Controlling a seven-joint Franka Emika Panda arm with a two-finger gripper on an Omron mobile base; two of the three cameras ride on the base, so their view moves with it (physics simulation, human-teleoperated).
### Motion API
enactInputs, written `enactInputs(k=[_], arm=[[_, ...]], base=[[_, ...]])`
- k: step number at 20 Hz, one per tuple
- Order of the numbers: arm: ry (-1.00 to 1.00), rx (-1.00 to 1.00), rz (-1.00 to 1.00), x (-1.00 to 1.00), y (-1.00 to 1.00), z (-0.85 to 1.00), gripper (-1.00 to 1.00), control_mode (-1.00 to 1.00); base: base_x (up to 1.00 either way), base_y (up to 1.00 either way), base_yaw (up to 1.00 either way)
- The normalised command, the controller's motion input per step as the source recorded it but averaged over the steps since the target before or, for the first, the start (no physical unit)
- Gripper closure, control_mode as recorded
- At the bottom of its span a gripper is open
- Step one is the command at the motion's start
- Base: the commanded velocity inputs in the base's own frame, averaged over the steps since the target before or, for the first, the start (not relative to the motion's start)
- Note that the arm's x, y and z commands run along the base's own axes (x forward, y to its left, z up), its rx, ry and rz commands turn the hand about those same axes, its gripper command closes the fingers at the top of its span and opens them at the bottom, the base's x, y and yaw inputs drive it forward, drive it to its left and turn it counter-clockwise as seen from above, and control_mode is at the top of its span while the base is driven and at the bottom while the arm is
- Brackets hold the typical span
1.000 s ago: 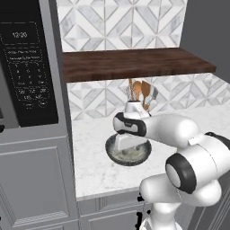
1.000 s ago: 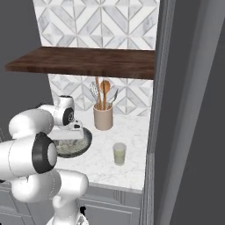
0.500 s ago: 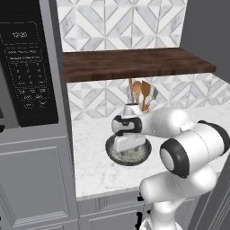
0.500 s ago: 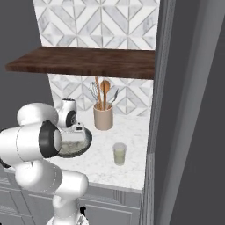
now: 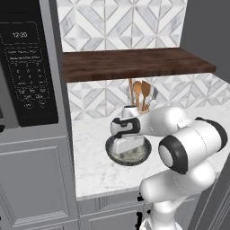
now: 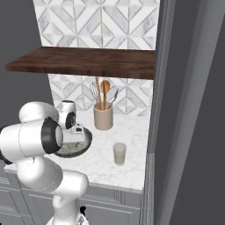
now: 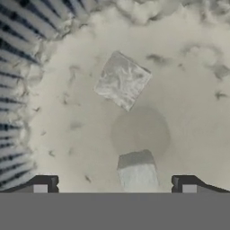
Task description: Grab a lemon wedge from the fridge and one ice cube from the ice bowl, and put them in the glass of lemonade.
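The ice bowl [image 5: 129, 156] sits at the centre of the left base view on the speckled white marble counter [image 5: 96, 168]; wide, shallow, dark-rimmed. In the hand view its ribbed wall [image 7: 20, 81] fills the left edge, and its mottled grey-white floor holds two pale ice cubes: one square cube [image 7: 122, 81] above centre, another cube [image 7: 137, 173] at bottom centre, between the fingertips. The gripper [image 7: 114, 184] hangs just over the bowl, jaws spread wide, holding nothing. The glass of lemonade [image 6: 119, 154] stands lower centre in the right base view, beside the beige utensil pot [image 6: 103, 117].
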Motion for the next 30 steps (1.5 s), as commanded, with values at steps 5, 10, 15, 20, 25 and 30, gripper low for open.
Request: enactInputs(k=[5, 10, 15, 20, 25, 30], arm=[[0.0, 0.0, 0.12, 0.0, 0.24, 0.0, -1.0, -1.0], [0.0, 0.0, 0.09, -0.02, 0.07, -0.01, -1.0, -1.0], [-0.01, 0.0, 0.0, -0.02, -0.03, -0.01, -1.0, -1.0], [0.0, 0.0, 0.0, 0.0, 0.0, -0.26, -1.0, -1.0], [-0.05, 0.0, 0.0, -0.12, 0.0, -0.04, -1.0, -1.0], [-0.01, 0.0, 0.0, 0.0, 0.0, -0.07, -1.0, -1.0]], base=[[0.0, 0.0, 0.0], [0.0, 0.0, 0.0], [0.0, 0.0, 0.0], [0.0, 0.0, 0.0], [0.0, 0.0, 0.0], [0.0, 0.0, 0.0]])
